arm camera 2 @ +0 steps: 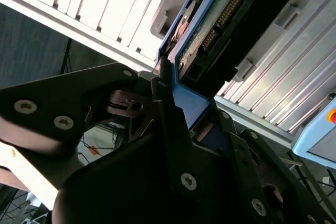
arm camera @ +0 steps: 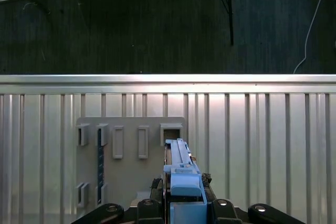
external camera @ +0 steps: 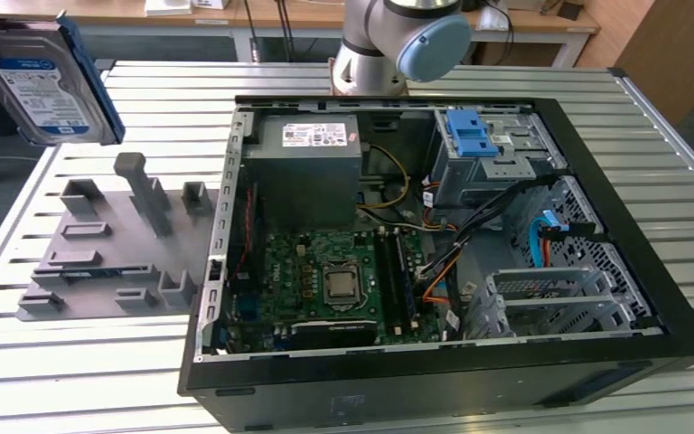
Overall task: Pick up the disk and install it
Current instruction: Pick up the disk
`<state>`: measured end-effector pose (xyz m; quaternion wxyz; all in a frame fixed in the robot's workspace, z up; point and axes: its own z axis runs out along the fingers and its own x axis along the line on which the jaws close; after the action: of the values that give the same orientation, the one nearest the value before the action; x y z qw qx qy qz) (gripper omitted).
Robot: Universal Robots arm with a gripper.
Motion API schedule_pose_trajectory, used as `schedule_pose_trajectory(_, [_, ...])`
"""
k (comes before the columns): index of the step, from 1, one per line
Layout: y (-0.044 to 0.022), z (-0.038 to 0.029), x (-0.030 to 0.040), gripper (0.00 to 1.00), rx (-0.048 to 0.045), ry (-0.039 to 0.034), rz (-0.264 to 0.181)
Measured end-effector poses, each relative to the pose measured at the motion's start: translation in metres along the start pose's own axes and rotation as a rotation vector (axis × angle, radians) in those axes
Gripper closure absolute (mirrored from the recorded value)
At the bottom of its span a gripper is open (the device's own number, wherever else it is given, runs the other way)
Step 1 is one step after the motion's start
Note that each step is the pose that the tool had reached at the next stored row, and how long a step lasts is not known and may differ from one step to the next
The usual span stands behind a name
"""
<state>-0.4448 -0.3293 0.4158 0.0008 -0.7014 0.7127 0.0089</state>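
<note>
The disk (external camera: pixel 43 89), a silver drive with a white-and-blue label and a blue carrier frame, hangs upright in the air at the exterior view's far left, above the table edge and beyond the grey fixture plate (external camera: pixel 106 244). In the first wrist view the disk (arm camera: pixel 181 174) is seen edge-on, and my gripper (arm camera: pixel 184 209) is shut on it with dark fingers on either side. The second wrist view shows the disk (arm camera 2: pixel 210 22) from its circuit-board side, with the gripper (arm camera 2: pixel 184 121) clamped on the blue frame.
An open black computer case (external camera: pixel 636 271) lies on the slatted metal table (external camera: pixel 70 380), showing its motherboard (external camera: pixel 323 280), grey power-supply box (external camera: pixel 311 172) and a drive cage with a blue latch (external camera: pixel 473 136). The arm's base (external camera: pixel 383 45) stands behind the case. The grey fixture plate (arm camera: pixel 131 177) lies below the disk.
</note>
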Motion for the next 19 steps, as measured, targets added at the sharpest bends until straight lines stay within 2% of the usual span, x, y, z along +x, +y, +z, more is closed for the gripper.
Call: schedule_pose_trajectory(19, [0.0002, -0.0186, -0.0003, 0.64, -0.0001, 0.0, 0.0])
